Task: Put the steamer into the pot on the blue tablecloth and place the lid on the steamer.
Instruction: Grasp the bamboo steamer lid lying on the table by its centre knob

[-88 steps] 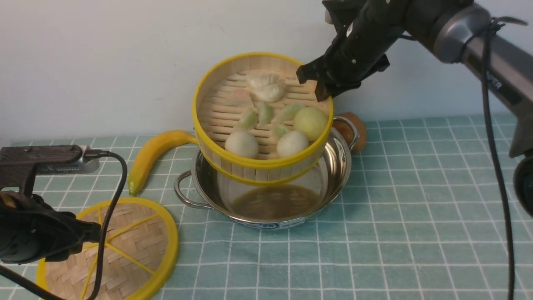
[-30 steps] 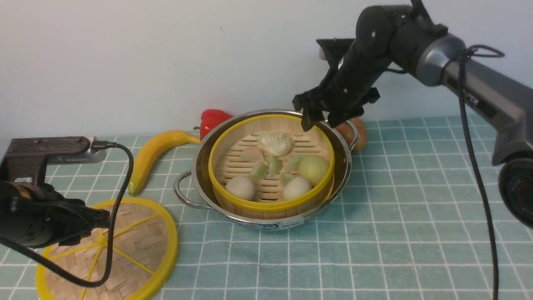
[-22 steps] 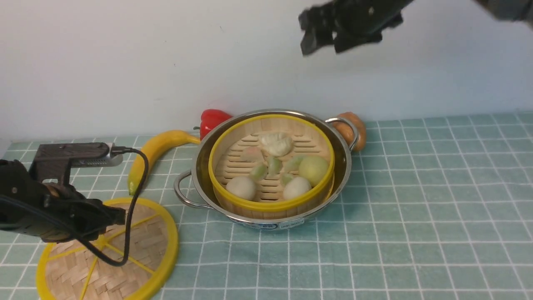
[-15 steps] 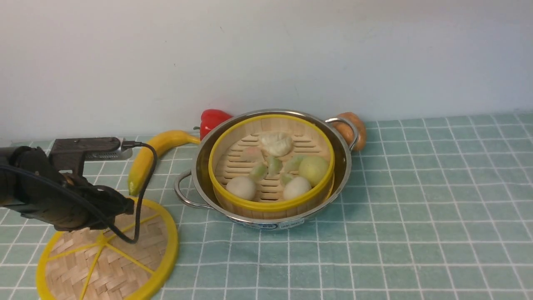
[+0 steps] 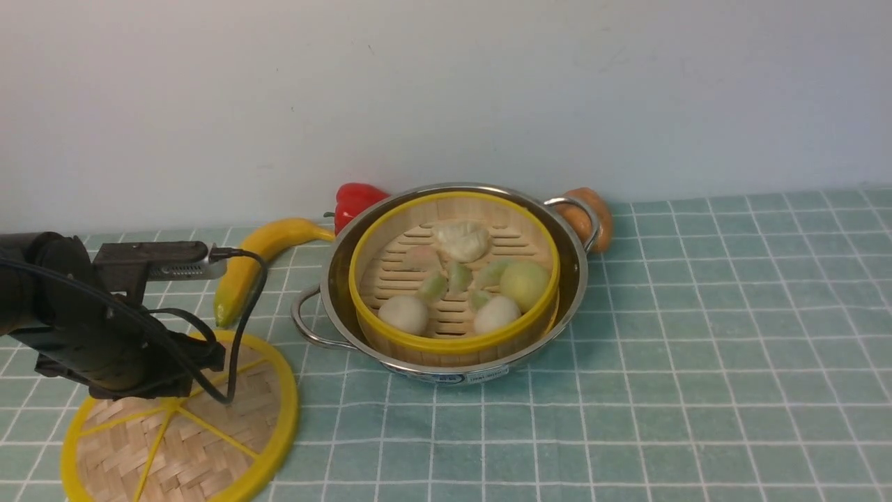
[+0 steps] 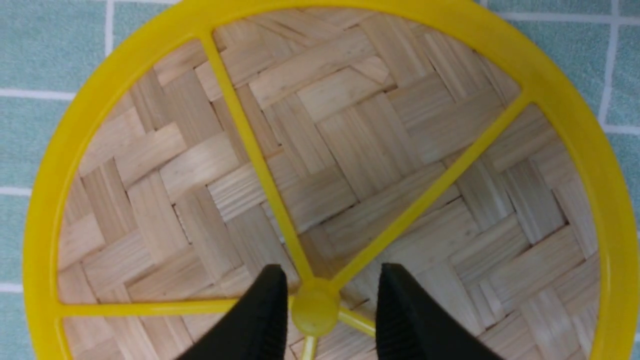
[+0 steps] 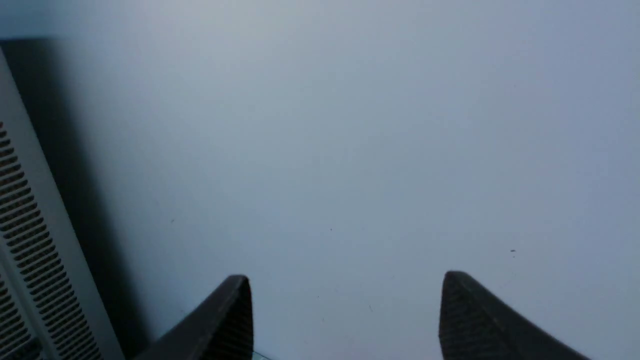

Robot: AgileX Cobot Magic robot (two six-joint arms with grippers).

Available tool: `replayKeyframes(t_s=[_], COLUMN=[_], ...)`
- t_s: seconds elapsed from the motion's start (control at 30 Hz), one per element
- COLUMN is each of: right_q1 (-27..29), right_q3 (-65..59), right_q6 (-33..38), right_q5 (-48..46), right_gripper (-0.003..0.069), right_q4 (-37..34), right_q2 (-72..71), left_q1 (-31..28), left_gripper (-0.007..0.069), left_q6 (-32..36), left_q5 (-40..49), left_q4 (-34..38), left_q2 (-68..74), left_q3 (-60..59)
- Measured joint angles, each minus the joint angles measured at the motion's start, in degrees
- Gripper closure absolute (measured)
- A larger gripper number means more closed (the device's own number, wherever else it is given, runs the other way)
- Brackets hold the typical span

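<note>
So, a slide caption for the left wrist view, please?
Open left gripper straddles the central hub of the lid on the blue tablecloth.

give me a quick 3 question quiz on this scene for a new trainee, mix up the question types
1. True or false: the steamer already sits inside the pot.
2. The left gripper has its fingers on either side of which part of the lid? A) the rim B) the central hub C) a spoke's outer end
3. Name the fruit lying on the blue tablecloth beyond the lid, left of the pot.

Key: 1 true. 2 B; the lid lies flat, not yet lifted. 3 the banana.
</note>
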State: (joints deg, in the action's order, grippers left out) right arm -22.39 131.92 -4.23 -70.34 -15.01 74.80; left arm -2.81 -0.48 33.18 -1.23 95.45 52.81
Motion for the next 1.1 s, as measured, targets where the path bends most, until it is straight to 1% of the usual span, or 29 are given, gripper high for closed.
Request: replayKeyframes(t_s=[0.33,0.57,0.67,0.7,0.77,0.8,0.87,0.93,0.97,1.0,1.03,1.1], right_q1=[0.0,0.0,0.0,0.0,0.0,0.0,0.0,0.0,0.0,0.0,0.0,0.0], right_q3=[-14.66,-15.95,-15.95,-15.95,-15.95,-15.95,-15.95,-15.99,-16.06,-16.06,-16.06,-16.06], right_q6=[0.0,0.0,0.0,0.0,0.0,0.0,0.0,-0.24,-0.66,-0.81,-1.48,-2.42], right_q5=[-0.35,-0.43,-0.43,-0.43,-0.43,-0.43,-0.37,-0.37,-0.37,-0.37,-0.37,-0.37], right_gripper=[0.0171,0.0171,0.0171,0.0171,0.0171,0.0171,0.0171,0.0171,0.0171,0.0171,0.0171,0.0171], right_q4=[0.31,0.31,0.31,0.31,0.31,0.31,0.66,1.21,2.29,2.43,3.5,4.92], right_q2=[-10.18,-14.41,-16.07,-16.75,-17.34,-17.76,-18.82,-19.34,-20.02,-20.11,-20.62,-21.29], left_q1=[0.0,0.0,0.0,0.0,0.0,0.0,0.0,0.0,0.0,0.0,0.12,0.57], left_gripper=[0.0381,0.0382,0.0419,0.0454,0.049,0.0508,0.0508,0.0508,0.0508,0.0508,0.0508,0.0508], left_q6=[-0.06,-0.06,-0.12,-0.23,-0.23,-0.23,-0.28,-0.28,-0.28,-0.28,-0.31,-0.18], left_q5=[-0.11,0.02,0.43,1.03,1.87,3.1,9.23,12.08,15.91,16.36,19.33,22.44], left_q4=[-0.27,-0.27,-0.34,-0.61,-1.03,-1.27,-2.28,-2.92,-3.61,-3.58,-3.6,-2.53], left_q2=[1.2,3.28,3.34,3.34,3.34,3.42,3.77,3.93,4.0,4.0,4.0,3.88], left_q3=[0.0,0.0,0.25,0.56,0.94,1.57,4.5,6.16,9.82,10.28,13.61,18.13])
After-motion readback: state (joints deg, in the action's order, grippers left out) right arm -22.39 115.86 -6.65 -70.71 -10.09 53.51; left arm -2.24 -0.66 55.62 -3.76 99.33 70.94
